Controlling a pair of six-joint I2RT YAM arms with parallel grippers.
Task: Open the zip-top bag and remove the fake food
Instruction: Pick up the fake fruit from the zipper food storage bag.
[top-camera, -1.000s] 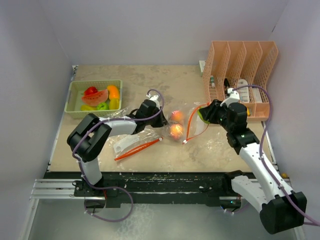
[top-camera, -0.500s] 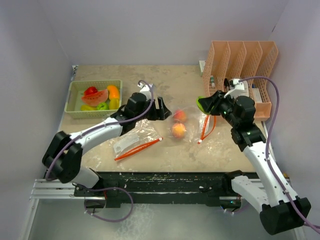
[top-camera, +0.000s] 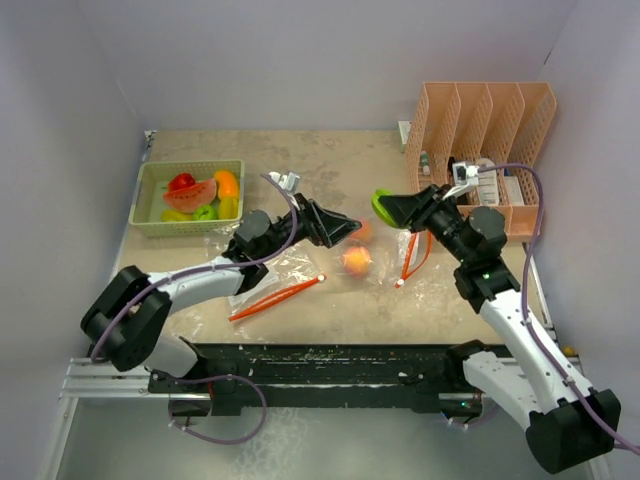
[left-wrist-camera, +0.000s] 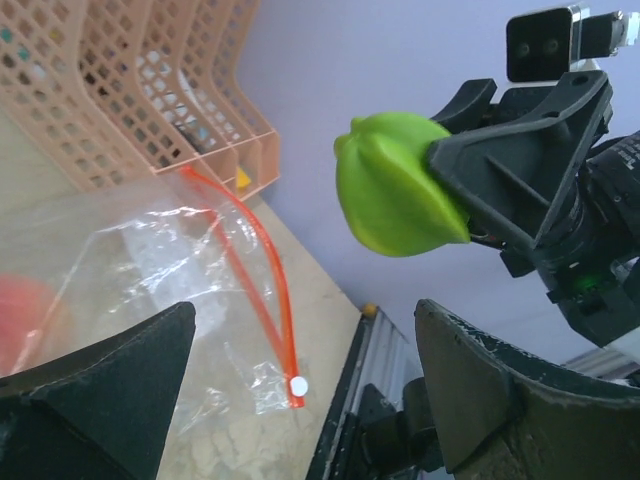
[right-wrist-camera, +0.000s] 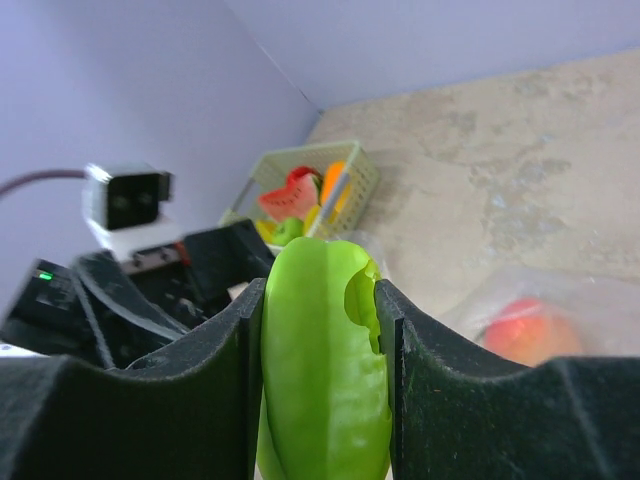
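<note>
From above, the left gripper is hanging over the counter with its jaws spread wide, gripping nothing, just beside the zip-top bag. The right gripper is clamping a green pepper above the bag's far edge. A peach fruit is lying in the bag, and more toy food is sitting in the green basket at far left.

On the left wrist camera, the 2 jaws are gaping and empty. The green pepper is sitting raised in the right gripper above the bag.

On the right wrist camera, the jaws are pressing both sides of the pepper. The peach fruit is resting below.
</note>
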